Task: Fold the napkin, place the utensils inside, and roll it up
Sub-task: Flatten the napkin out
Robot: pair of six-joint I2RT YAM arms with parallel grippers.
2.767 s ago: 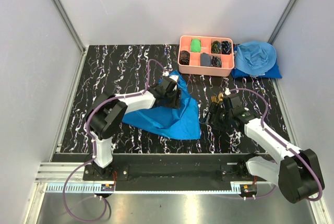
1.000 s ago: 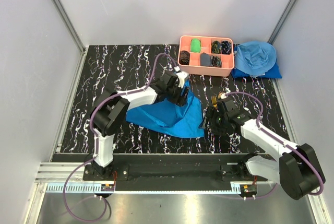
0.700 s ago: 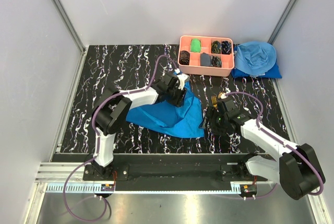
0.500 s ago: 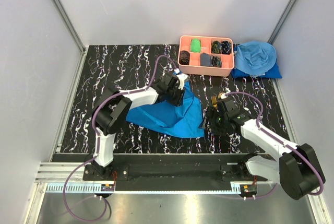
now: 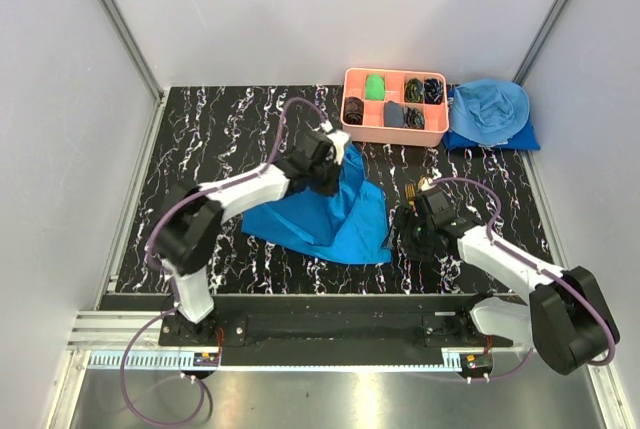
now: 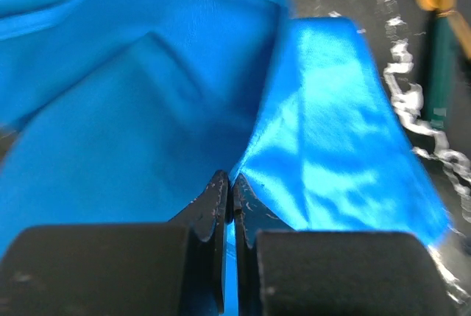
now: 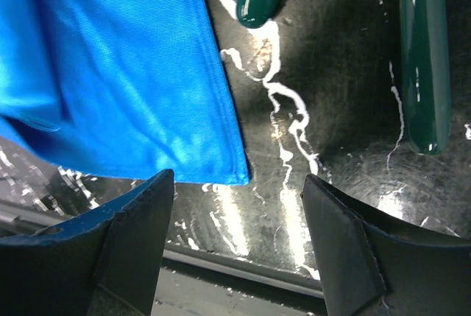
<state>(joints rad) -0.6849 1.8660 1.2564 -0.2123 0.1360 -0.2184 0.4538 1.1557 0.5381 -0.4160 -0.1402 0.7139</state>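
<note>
overhead, black marbled table [image 5: 230, 139] filling mid-frame, with napkin [image 5: 330, 224] rumpled at centre. left gripper [image 6: 229, 191] at the cloth's upper edge, fingers pinched tight on a raised fold. right gripper [image 7: 237, 183] beside the lower-right corner, fingers spread wide, near utensils [image 7: 421, 58] lying right of the napkin.

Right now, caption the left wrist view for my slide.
The left gripper shut on a fold of the royal-blue napkin, a green-handled utensil lying beyond its edge.
</note>
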